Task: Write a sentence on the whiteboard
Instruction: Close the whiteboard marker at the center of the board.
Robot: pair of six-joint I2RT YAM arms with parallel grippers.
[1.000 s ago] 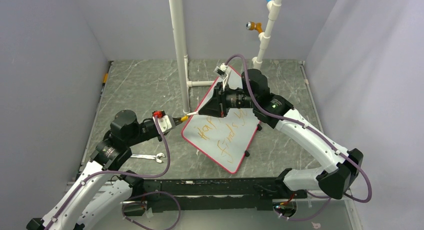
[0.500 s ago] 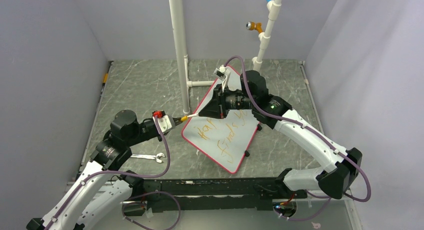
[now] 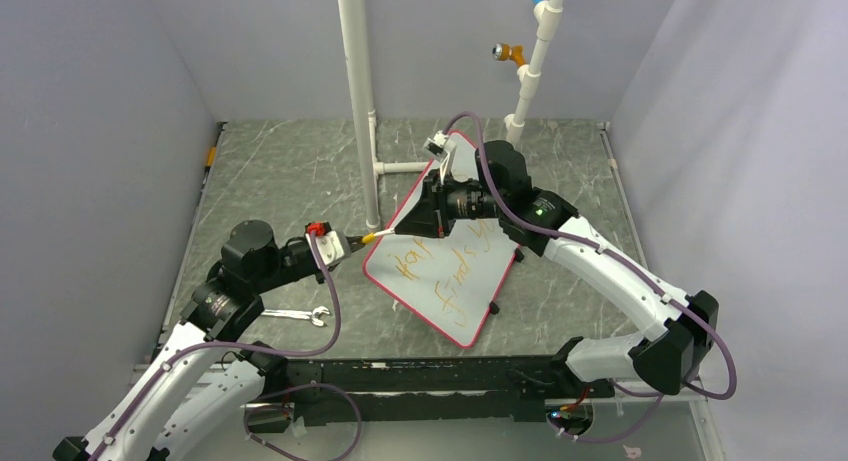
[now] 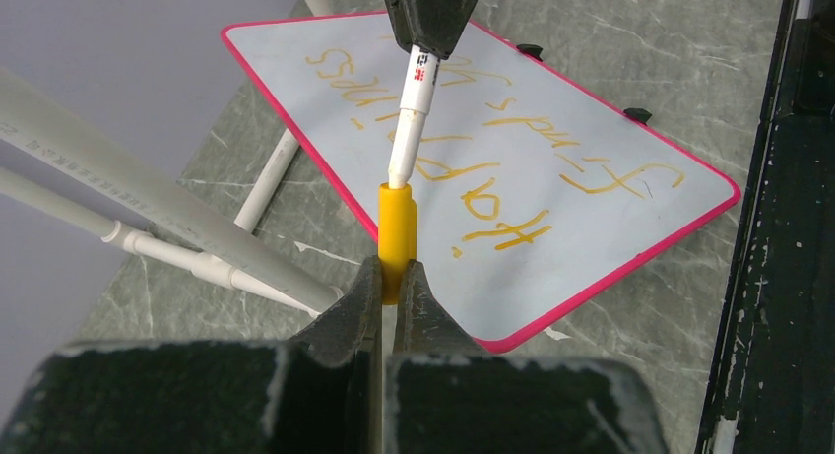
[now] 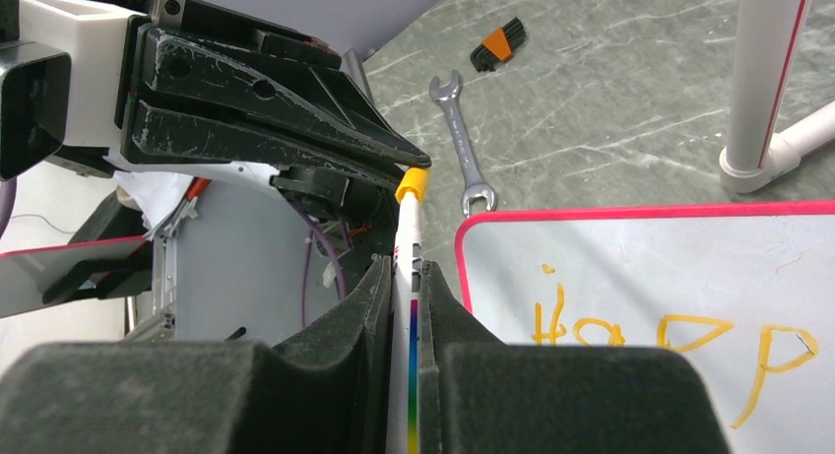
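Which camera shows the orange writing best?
The left wrist view: both lines of the sentence show large, upside down. The top view has it small and partly covered; the right wrist view only the first letters.

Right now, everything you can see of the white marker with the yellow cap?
Slim white plastic marker with red print and a rainbow stripe; its narrower end sits in the yellow plastic cap. Roughly level, in the air by the pink-framed whiteboard's left corner. Right gripper shut on the barrel, left gripper shut on the cap.
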